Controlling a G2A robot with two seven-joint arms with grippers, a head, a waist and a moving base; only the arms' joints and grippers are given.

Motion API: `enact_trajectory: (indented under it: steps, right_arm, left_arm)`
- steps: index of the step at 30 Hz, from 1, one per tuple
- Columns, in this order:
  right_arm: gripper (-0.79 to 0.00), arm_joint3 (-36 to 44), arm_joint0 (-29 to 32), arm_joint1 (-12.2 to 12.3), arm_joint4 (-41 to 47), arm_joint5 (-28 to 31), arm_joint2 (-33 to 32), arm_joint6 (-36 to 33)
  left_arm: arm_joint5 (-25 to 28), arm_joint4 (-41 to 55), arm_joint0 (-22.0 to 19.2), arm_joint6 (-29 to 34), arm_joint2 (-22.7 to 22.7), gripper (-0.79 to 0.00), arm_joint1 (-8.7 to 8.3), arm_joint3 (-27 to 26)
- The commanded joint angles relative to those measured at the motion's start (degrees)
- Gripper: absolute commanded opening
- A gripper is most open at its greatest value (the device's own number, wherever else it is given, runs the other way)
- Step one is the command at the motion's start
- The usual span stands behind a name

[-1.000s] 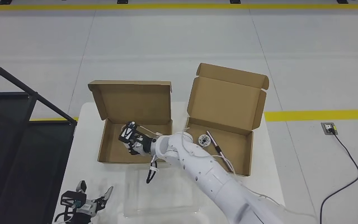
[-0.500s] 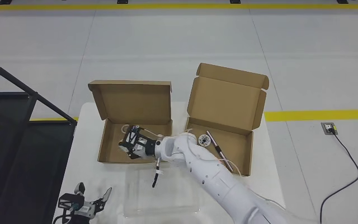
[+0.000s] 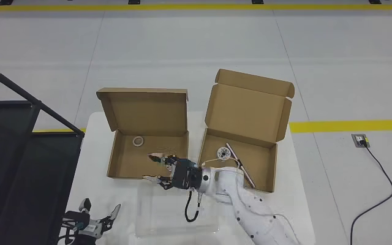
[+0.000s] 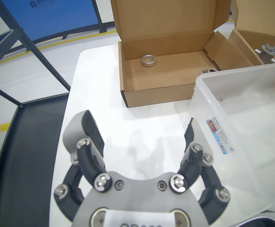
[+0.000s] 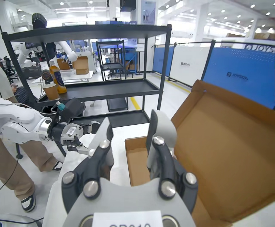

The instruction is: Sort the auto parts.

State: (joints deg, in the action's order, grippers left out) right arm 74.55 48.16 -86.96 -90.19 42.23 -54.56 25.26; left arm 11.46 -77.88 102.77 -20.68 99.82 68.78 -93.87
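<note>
Top: right gripper [image 3: 160,169] apart, empty, over front wall of left box [image 3: 122,165]; ring [image 3: 139,141] lies near its back. L wrist: left gripper [image 4: 138,124] apart, beside bin [image 4: 234,72]. R wrist: nothing betw fingers [image 5: 160,122]; best lift clear of cardboard before swinging to bin.

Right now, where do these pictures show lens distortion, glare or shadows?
Left wrist view: the white table has an edge bowed by the wide lens; the metal ring carries a bright glint; the cardboard box around it drops a soft shadow before its front wall. Right wrist view: the black shelf rack has posts that lean and curve; the ceiling lights flare. Top view: light is even.
</note>
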Motion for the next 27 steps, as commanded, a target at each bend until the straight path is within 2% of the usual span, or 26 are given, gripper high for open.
enact_trajectory:
  steps: [1, 4, 11, 27]
  right_arm:
    - [0.0, 4.7, 5.0, 1.3, -1.7, -1.3, -3.4, 2.8]
    - [0.0, 9.6, 11.0, 2.7, -2.8, -4.1, -8.0, 6.3]
    - [0.0, 17.3, 24.0, 4.4, -1.2, -17.2, -16.9, 9.8]
    - [-0.001, 17.3, 24.0, 4.4, -1.2, -17.2, -16.9, 9.8]
  left_arm:
    - [0.1, 0.0, 0.1, -0.1, 0.2, 0.0, 0.0, -0.3]
    - [0.2, 0.1, 0.4, -0.3, 0.5, 0.0, -0.01, -0.7]
    - [2.8, 1.8, 2.1, -2.5, 2.5, 0.0, -0.12, -2.1]
    - [3.2, 1.6, 2.2, -2.6, 2.6, 0.0, -0.16, -2.2]
